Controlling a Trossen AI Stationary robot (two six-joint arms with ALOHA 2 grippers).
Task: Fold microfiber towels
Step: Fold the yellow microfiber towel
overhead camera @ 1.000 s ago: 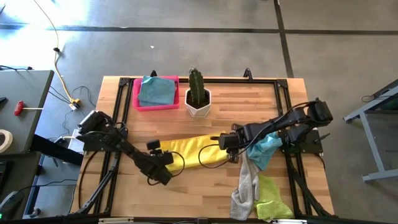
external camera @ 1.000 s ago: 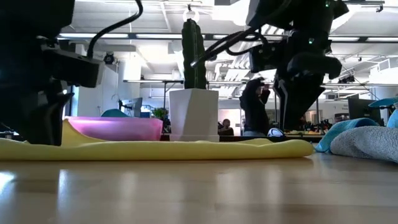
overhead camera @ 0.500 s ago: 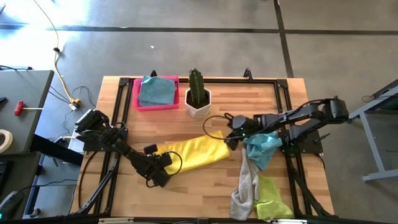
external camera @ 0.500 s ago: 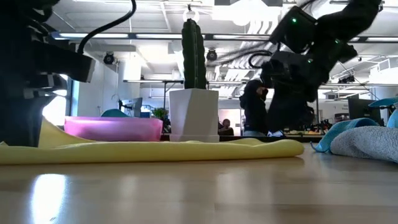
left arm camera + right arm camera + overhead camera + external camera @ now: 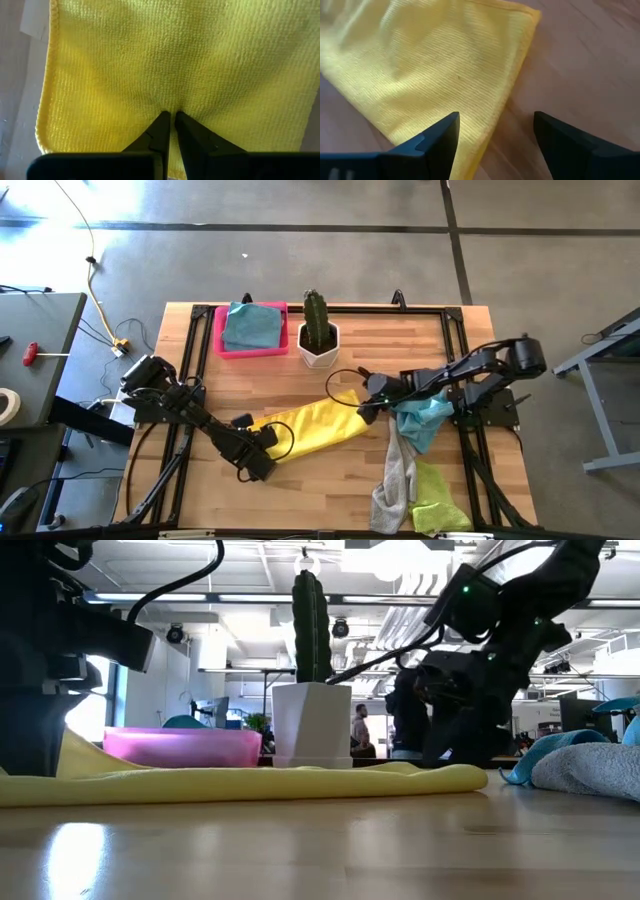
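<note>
A yellow towel (image 5: 310, 425) lies stretched out across the middle of the table. My left gripper (image 5: 171, 117) is at its left end (image 5: 265, 435), pointing down and shut on the cloth. My right gripper (image 5: 495, 125) is open and slants down over the towel's right end (image 5: 362, 415). In the right wrist view the towel's hemmed edge (image 5: 512, 85) runs between the two fingers, which touch nothing. Both arms show as dark shapes in the low view, the left gripper (image 5: 40, 690) at the picture's left and the right gripper (image 5: 460, 735) behind the towel's end. My left gripper pinches a small pucker of the yellow cloth (image 5: 170, 107) between its two fingertips, a little in from the towel's left edge. The fingers come from above, pointing down. The cloth creases toward the pinch and rises in a low peak (image 5: 75, 745). The rest of the towel lies flat on the table.
A pink tray (image 5: 222, 345) holding a blue towel and a potted cactus (image 5: 318, 335) stand at the far edge. At the right lie a light blue towel (image 5: 428, 418), a grey towel (image 5: 398, 475) and a lime green towel (image 5: 440, 502). People move in the room behind.
My right gripper has come down toward the table over the yellow towel's right end and has rolled about its own axis. The towel's left end now stands a little higher beside my left gripper.
</note>
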